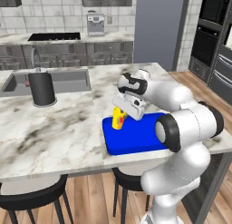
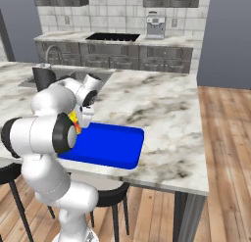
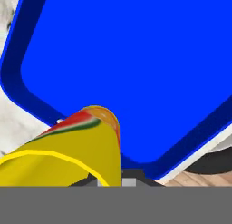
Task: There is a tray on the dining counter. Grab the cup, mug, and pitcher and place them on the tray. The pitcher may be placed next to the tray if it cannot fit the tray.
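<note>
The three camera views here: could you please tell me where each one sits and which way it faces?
Left base view: behind the arm to its left, looking forward and down over the dining counter; the white arm rises at lower right, holding the cup over the tray.
Right base view: behind the arm to its right, facing the same counter; the arm rises at lower left.
Hand view: on the hand, looking down along the cup onto the tray.
Shared: all three show the tray and cup; both base views show the black canister.
</note>
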